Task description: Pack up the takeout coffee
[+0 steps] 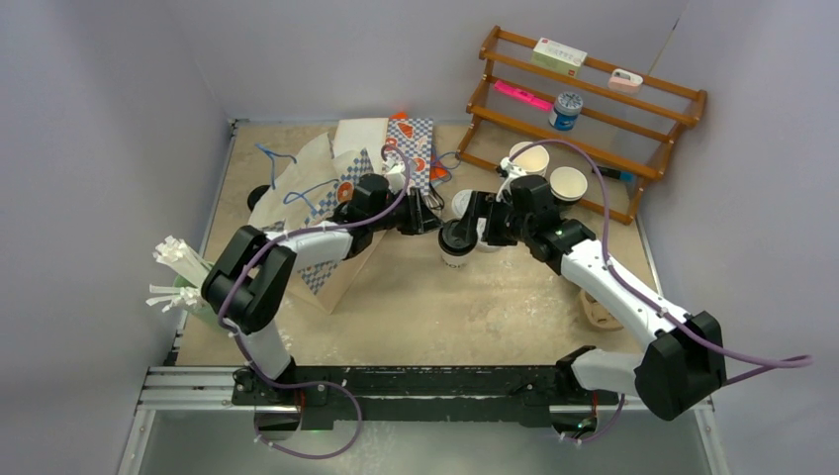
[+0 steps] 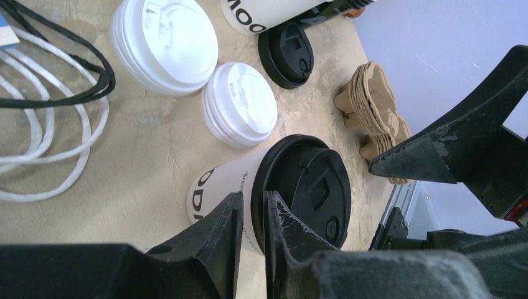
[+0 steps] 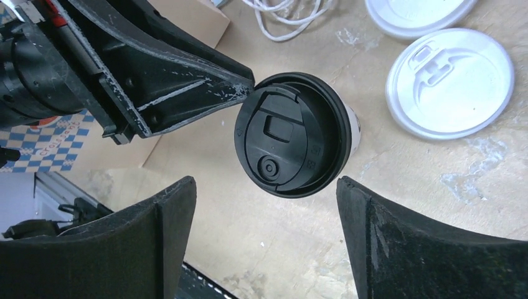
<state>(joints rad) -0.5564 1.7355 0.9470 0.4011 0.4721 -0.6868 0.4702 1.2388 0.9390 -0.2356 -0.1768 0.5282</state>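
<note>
Black-lidded cup (image 1: 456, 240) upright mid-table, left gripper (image 2: 252, 202) nearly closed, beside its lid rim, right gripper (image 3: 264, 184) spread wide either side, holding nothing; step reads as pickup, next a steady lift toward the bag (image 1: 331, 287) without popping the lid.

Wooden rack (image 1: 594, 124) back right; white lid stacks (image 2: 240, 104) side by side; checkered bags (image 1: 411, 139) left of rack.

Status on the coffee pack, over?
Left gripper beside takeout coffee at lid rim. Right gripper open, straddling it. Not yet bagged. White lids beside, not blocking.
</note>
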